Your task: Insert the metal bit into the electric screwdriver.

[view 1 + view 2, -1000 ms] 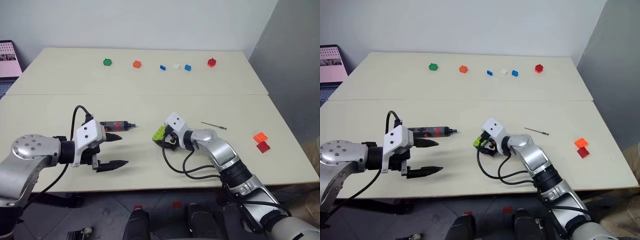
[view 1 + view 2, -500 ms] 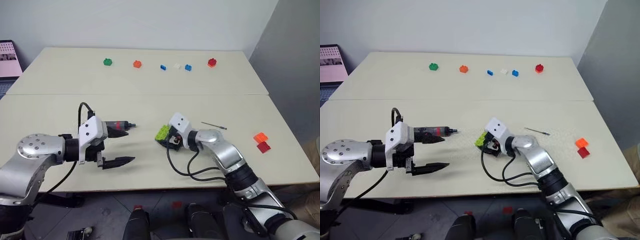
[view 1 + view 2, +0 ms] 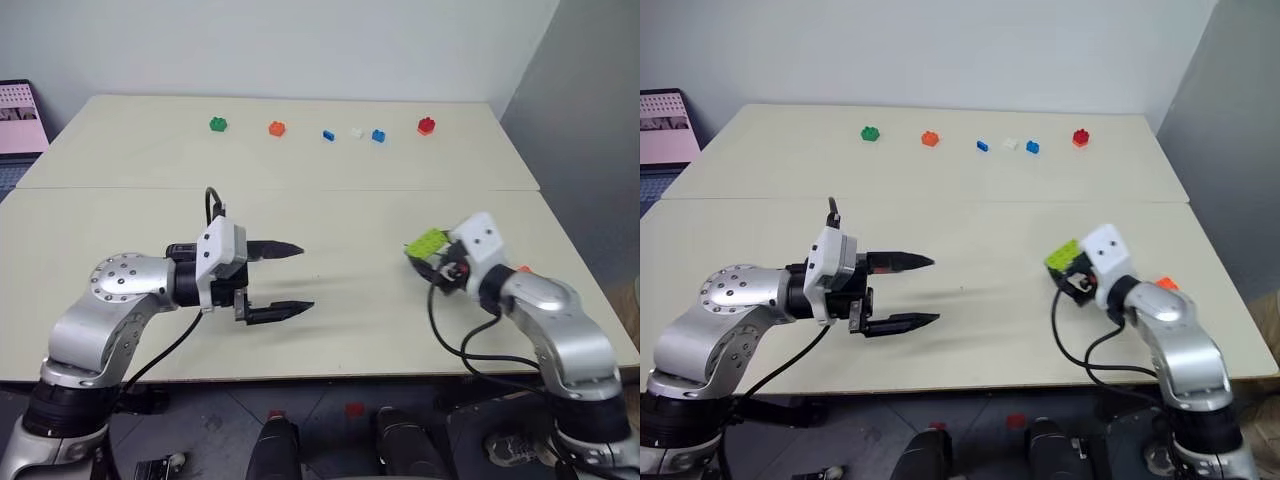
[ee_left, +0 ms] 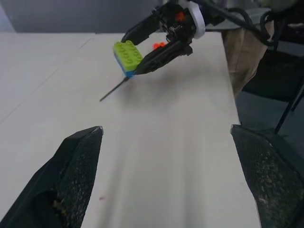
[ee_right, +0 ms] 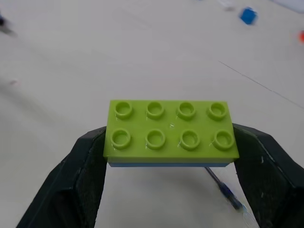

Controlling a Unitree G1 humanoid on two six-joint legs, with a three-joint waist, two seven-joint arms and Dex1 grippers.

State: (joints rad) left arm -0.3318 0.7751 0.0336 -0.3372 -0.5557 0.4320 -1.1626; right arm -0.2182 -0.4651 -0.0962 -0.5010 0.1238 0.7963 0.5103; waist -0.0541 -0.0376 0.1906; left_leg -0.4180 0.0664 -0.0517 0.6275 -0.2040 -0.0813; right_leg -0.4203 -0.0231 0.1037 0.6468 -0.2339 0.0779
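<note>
Across the pale surface (image 3: 360,210), as the head camera looks down on it, your left end effector (image 3: 305,278) hovers left of centre, its two black fingers spread wide apart with nothing between them. Your right end effector (image 3: 428,256) sits out to the right, clamped on a lime-green brick (image 3: 425,242). A small orange brick (image 3: 1167,284) lies just beyond that arm. Along the far side you have a row of little bricks: green (image 3: 218,124), orange (image 3: 277,128), blue (image 3: 328,134), white (image 3: 356,132), blue again (image 3: 378,136) and red (image 3: 426,125).

From the left wrist camera, you look between the parted left fingers (image 4: 76,161) across bare surface to the right end effector. It holds the lime-green brick, which has a blue layer under it, above the surface. The metal bit (image 4: 114,90) lies flat on the surface just below and beside that brick, held by nothing.

From the right wrist camera, the two fingers (image 5: 85,166) press on the brick's short ends, studs facing you. Part of the thin bit pokes out from under the brick's edge on the surface below.
</note>
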